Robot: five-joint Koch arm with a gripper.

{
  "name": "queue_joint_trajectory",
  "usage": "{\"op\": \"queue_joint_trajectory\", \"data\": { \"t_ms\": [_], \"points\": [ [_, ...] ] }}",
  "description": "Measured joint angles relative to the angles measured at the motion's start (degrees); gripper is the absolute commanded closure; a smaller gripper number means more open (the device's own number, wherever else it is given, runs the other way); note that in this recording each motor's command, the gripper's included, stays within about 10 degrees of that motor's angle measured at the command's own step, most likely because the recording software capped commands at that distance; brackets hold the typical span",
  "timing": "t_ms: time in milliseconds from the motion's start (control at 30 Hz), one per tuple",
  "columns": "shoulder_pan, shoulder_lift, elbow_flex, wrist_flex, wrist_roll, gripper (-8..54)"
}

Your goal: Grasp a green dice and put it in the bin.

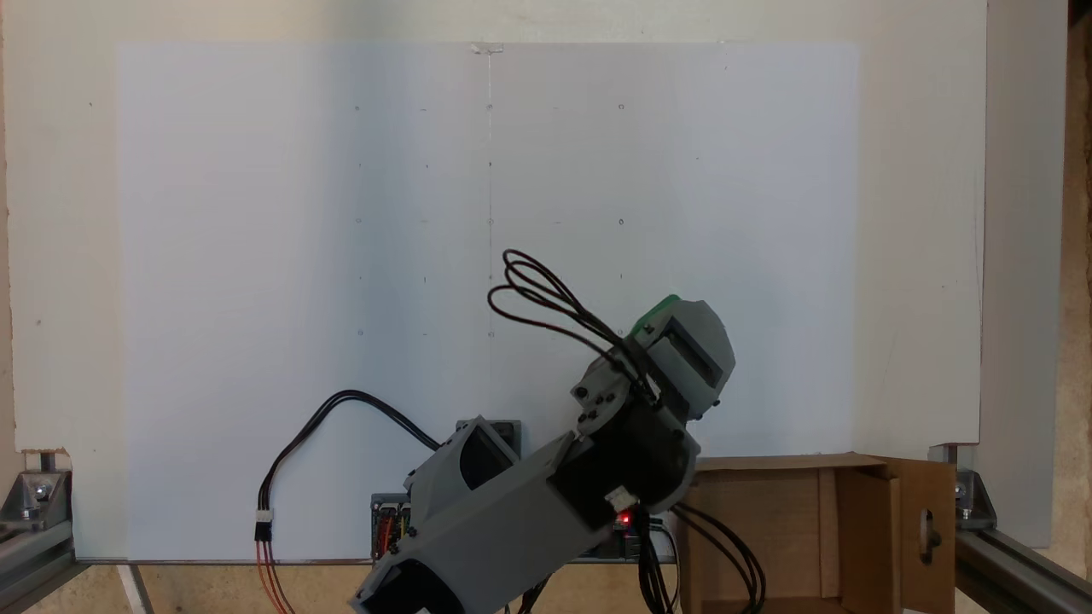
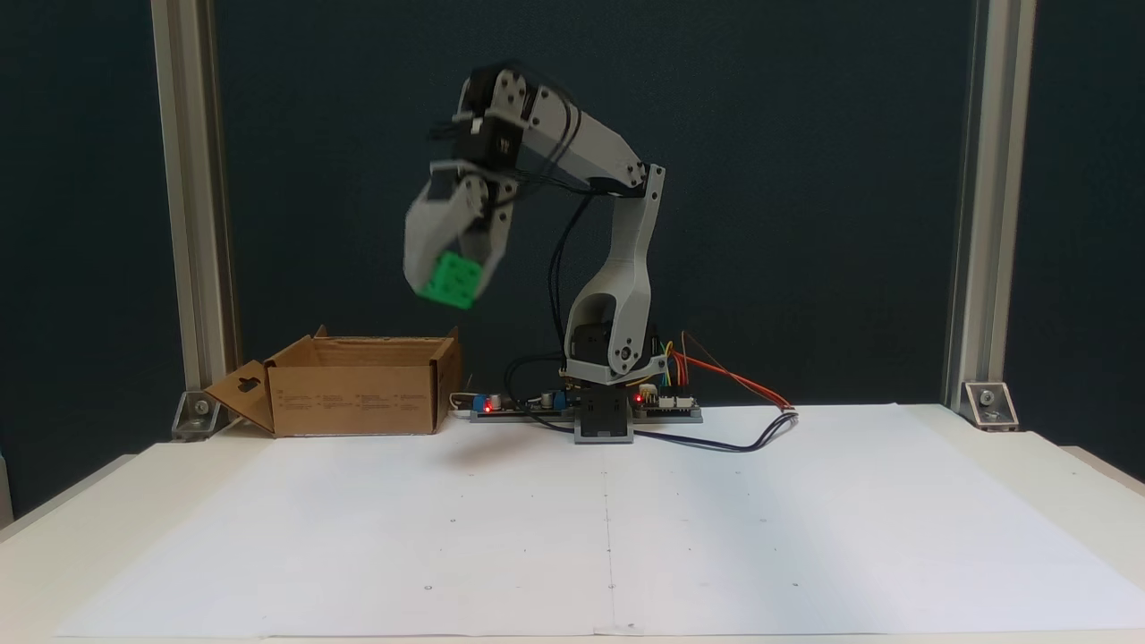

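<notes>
Dice blurred in hand

Matt brown cardboard bin, smooth green plastic dice, white paper sheet.

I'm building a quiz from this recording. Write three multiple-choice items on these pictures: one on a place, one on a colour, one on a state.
1. Where is the dice?
A. On the white paper
B. In the air, in the gripper
C. Inside the box

2. What colour is the dice?
A. Green
B. Red
C. Blue

3. How does the cardboard box stand?
A. Taped shut
B. Tipped on its side
C. Open at the top, flaps out

Answers:
1 B: in a fixed view it hangs between the gripper's fingers, above the table and beside the box.
2 A: its faces are bright green.
3 C: the flap with the handle hole is folded outward.
</notes>
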Motion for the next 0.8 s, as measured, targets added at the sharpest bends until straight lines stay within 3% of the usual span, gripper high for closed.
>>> {"op": "queue_joint_trajectory", "data": {
  "t_ms": [167, 800],
  "points": [
    [9.1, -6.0, -8.3, -2.8, 0.2, 33.9],
    [46.3, -23.5, -10.8, -16.9, -0.3, 33.9]
  ]
}}
